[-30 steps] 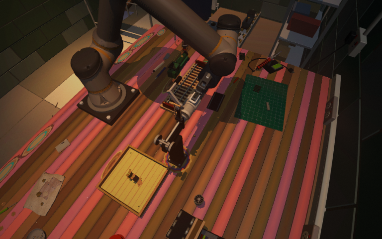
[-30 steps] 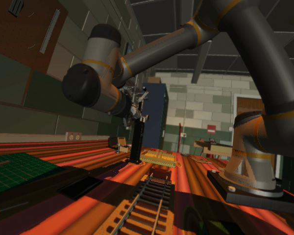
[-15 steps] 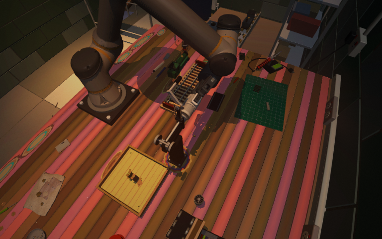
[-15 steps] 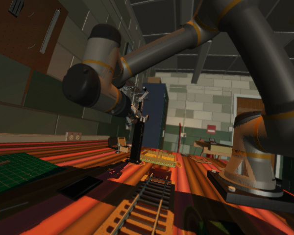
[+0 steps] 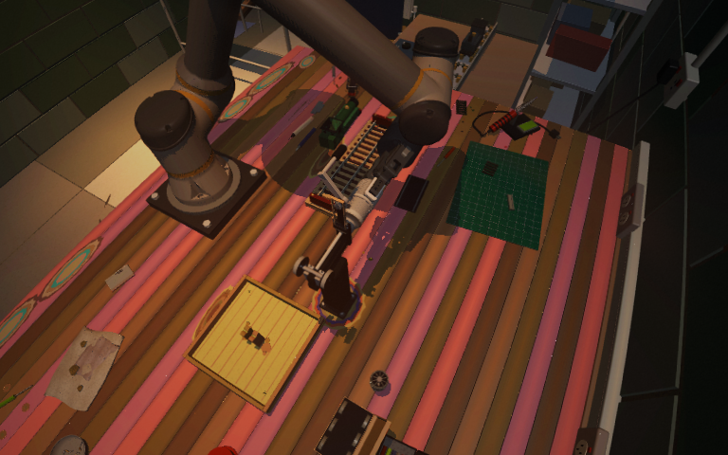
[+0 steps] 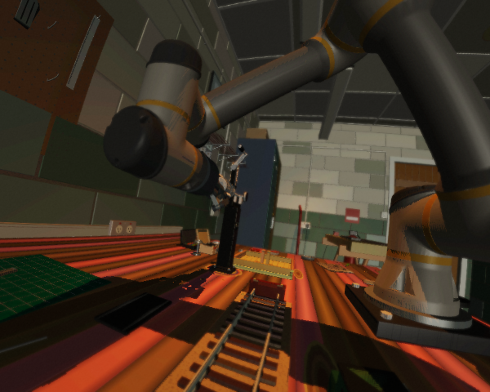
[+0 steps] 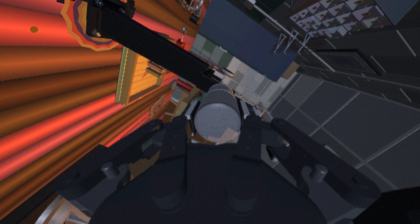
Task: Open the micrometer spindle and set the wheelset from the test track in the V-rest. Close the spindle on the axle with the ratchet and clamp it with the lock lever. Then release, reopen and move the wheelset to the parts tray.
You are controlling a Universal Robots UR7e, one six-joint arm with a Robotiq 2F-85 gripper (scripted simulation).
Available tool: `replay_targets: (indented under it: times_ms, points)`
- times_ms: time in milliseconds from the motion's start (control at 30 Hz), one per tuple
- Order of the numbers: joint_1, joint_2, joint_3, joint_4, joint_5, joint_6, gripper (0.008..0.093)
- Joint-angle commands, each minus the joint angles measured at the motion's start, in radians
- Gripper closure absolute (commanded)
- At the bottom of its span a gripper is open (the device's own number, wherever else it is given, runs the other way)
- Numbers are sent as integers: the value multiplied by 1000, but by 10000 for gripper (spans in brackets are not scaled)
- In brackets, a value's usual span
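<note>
The wheelset (image 5: 313,273) sits on the micrometer stand (image 5: 335,285), its two wheels on a thin axle beside the black post. The micrometer's grey knurled ratchet knob (image 7: 217,114) is clamped between the fingers of my gripper (image 7: 217,115), which reaches the top end of the micrometer (image 5: 344,213) from the track side. The lock lever (image 6: 239,157) sticks up from the micrometer head. The test track (image 5: 360,151) lies just behind my wrist, and the yellow parts tray (image 5: 255,340) lies flat in front of the stand.
The black stand post (image 6: 229,236) rises in front of my gripper. A black pad (image 5: 411,193) and a green cutting mat (image 5: 499,193) lie to the right of the track. A green locomotive (image 5: 339,121) stands left of it, and my arm's base (image 5: 202,191) is bolted further left.
</note>
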Motion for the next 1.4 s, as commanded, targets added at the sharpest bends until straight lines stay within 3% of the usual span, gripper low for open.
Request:
replay_targets:
  times_ms: [0,933,1367]
  points:
    - [0,-1,0,0,0,0,934]
    - [0,-1,-1,0,0,0,934]
    - [0,-1,-1,0,0,0,674]
